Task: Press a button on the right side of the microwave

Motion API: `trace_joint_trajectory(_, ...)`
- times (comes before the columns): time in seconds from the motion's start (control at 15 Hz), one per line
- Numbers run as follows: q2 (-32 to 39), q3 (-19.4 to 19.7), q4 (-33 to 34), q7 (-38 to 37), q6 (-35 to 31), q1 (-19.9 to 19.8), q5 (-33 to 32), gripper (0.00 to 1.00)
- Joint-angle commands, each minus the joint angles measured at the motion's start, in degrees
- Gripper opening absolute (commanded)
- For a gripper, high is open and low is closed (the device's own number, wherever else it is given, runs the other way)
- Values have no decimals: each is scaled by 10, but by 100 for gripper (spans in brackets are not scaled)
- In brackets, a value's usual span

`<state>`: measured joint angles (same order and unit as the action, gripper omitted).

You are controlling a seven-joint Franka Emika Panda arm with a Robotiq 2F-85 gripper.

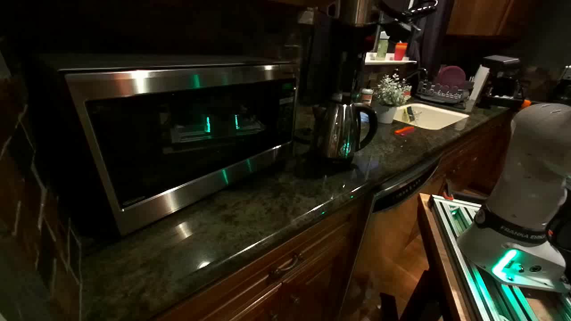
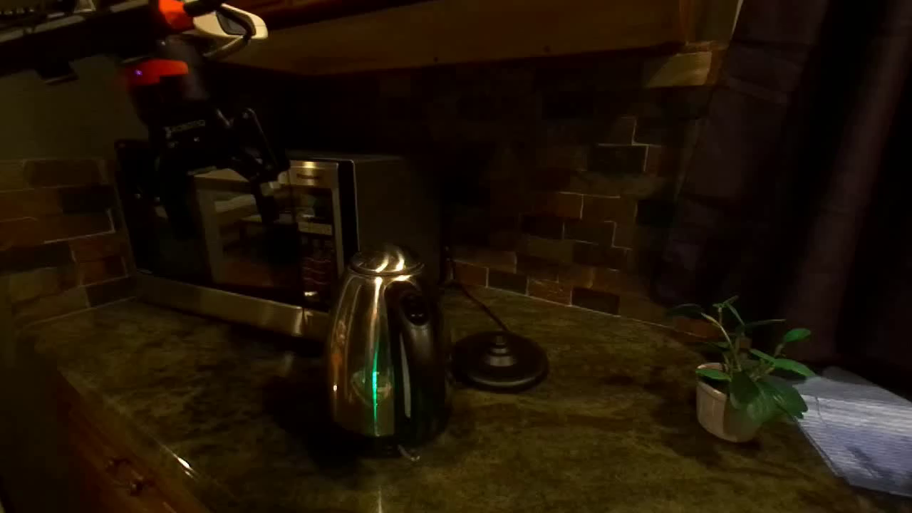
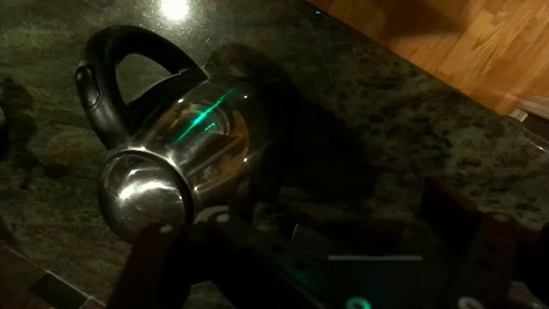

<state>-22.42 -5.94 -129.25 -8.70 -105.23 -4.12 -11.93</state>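
The microwave gleams at me, brushed steel around a dark glass door flecked with green, and the gripper hangs with jaws apart.

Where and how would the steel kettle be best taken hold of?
I'd have the gripper straddle the outer stretch of the steel kettle's black handle, coming from the side away from the microwave. The kettle stands upright and the handle loops out that way, with an open gap between it and the body; the smooth, rounded body would probably slip.
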Motion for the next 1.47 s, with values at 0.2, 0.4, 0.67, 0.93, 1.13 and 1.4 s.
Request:
trace_joint_trajectory(0.2, 1, 10, 2, -4, 3, 12, -4, 100)
trace_joint_trajectory(0.4, 1, 10, 2, -4, 3, 12, -4, 100)
trace_joint_trajectory(0.67, 13, 13, -12, -25, -42, 15, 14, 100)
trace_joint_trajectory(0.93, 27, 14, -45, -93, -137, 8, 29, 100)
trace_joint_trajectory(1.13, 40, 12, -65, -149, -181, 2, 33, 75)
trace_joint_trajectory(1.4, 60, 5, -92, -210, -270, -2, 20, 50)
